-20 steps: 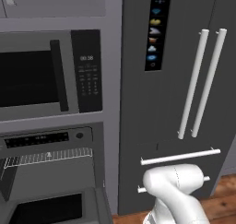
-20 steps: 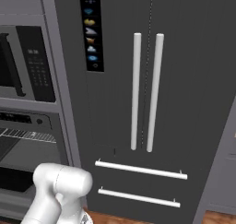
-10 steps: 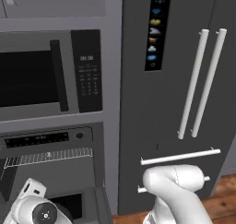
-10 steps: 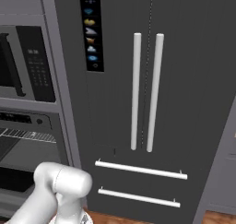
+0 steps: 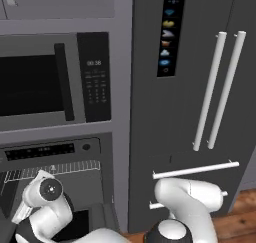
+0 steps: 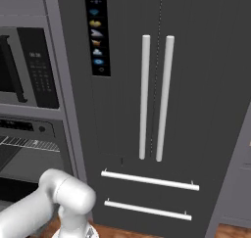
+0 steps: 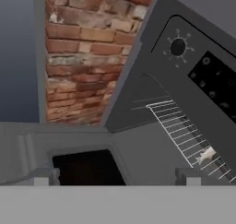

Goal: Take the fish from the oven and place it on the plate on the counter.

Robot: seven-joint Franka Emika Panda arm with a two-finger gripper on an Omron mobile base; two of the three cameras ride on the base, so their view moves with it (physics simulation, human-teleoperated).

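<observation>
Inside, fish (image 7: pixel 205 155) lies on oven (image 7: pixel 152 101) rack (right edge).

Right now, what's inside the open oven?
In the hand view, the grey built-in oven holds a wire rack with a small silvery-grey fish lying on it near the front edge. The cavity below the rack looks empty.
</observation>
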